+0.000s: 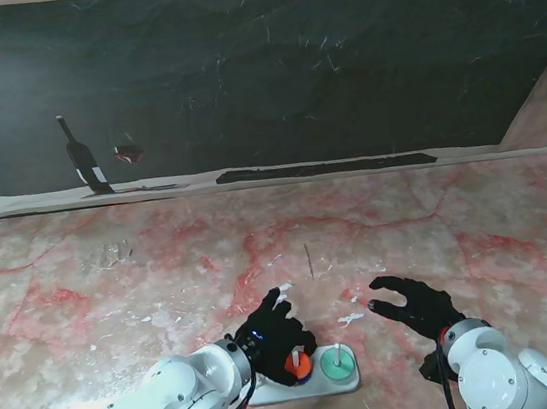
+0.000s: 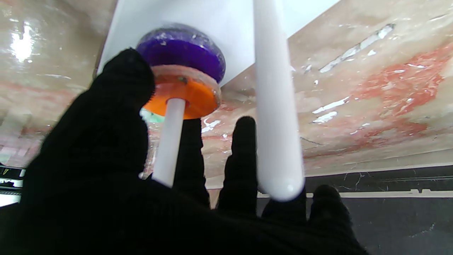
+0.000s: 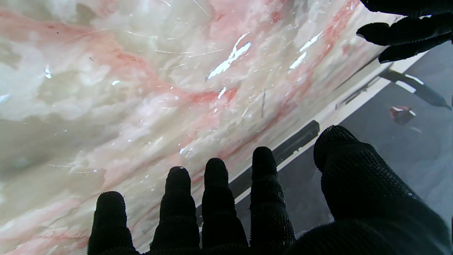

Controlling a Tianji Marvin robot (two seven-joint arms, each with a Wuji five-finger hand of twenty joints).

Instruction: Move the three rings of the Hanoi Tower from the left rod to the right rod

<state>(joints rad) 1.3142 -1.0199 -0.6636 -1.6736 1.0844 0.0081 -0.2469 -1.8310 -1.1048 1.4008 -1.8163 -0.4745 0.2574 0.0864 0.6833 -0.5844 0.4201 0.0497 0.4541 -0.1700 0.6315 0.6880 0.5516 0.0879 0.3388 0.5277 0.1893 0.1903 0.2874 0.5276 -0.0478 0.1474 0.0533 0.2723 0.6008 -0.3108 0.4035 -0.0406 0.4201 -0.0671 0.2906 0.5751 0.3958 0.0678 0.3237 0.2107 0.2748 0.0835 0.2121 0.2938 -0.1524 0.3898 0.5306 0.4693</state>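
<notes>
Nearest the stand camera, two white robot arms rise from the near corners, each ending in a black-gloved hand. The left hand [image 1: 272, 331] reaches over a small white base [image 1: 268, 395] that sits on the near middle of the pink-veined marble desk [image 1: 459, 231]. Its fingers [image 2: 244, 148] are curled loosely around the rods rather than pinching anything; from the left wrist view the thumb lies just beside the ring stack, though whether it touches cannot be told.

On the base, an orange ring [image 1: 297, 365] sits on the middle rod [image 2: 170, 141] with a purple ring [image 2: 182, 49] under it, seen clearly only from the left wrist. A green ring [image 1: 337, 363] lies on the right rod [image 1: 339, 349]. The left rod [image 2: 276, 106] stands bare, close to the wrist camera.

To the right, well apart from the base, the right hand [image 1: 413, 305] hovers over the desk with fingers spread and holding nothing.

Judging from this layout, the task is partway along: one ring has reached the right rod and two wait on the middle one. The next move likely calls for the left hand to close on the orange ring and lift it straight up, clear of the rod tip, before carrying it sideways.

Farther off, the desk ends at a dark wall.
</notes>
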